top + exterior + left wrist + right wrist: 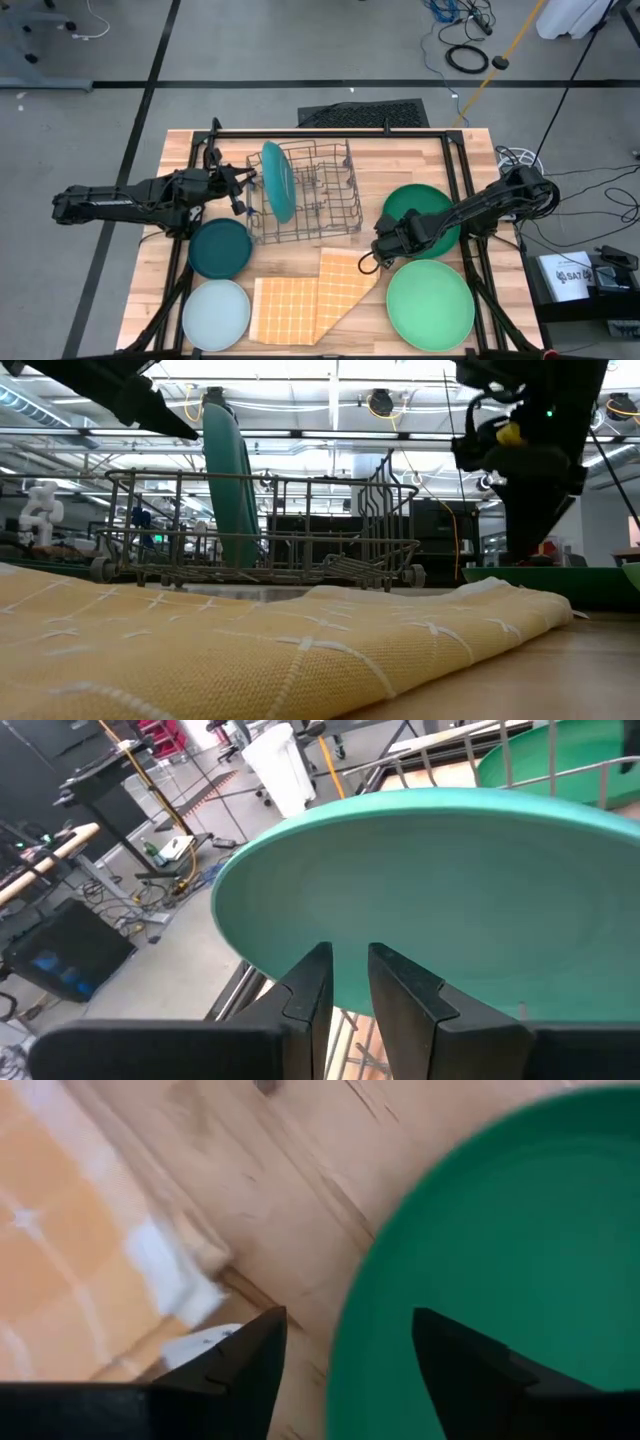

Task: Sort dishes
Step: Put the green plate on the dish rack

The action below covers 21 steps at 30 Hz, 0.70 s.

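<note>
- Five plates: the teal-blue plate (278, 181) stands on edge in the wire rack (330, 205) at twelve o'clock, its rim free of the left gripper (246, 184) jaws.
- Four lie flat: dark teal plate (220, 248), pale blue plate (216, 315), deep green plate (432, 203), light green plate (431, 305).
- Right gripper (385, 247), jaws spread, straddles the deep green rim at three o'clock; closing looks next.
- One rack, one checked cloth (312, 297) on the worktop (400, 150).

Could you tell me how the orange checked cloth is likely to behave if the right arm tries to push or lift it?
The orange checked cloth would probably be floppy: one corner is already folded over, and the low view shows it rumpled. Pushed, it would likely bunch up instead of sliding whole. Lifted by an edge, it should drape and feel light. The right gripper hovers beside it with open jaws.
</note>
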Available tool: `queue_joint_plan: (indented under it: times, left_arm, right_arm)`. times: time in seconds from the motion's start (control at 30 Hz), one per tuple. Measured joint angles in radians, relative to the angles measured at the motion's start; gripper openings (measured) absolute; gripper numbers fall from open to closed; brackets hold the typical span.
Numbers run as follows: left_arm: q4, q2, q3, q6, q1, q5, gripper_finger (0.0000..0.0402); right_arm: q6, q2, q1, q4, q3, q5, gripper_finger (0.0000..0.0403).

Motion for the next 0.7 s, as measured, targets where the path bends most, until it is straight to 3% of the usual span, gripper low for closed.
queue_joint_plan:
  times: [0.7]
  left_arm:
    - [0.000,0.000,0.000,0.018,0.000,0.001,0.0080]
  right_arm:
    - [0.081,0.000,-0.006,0.126,-0.167,-0.020,0.0119]
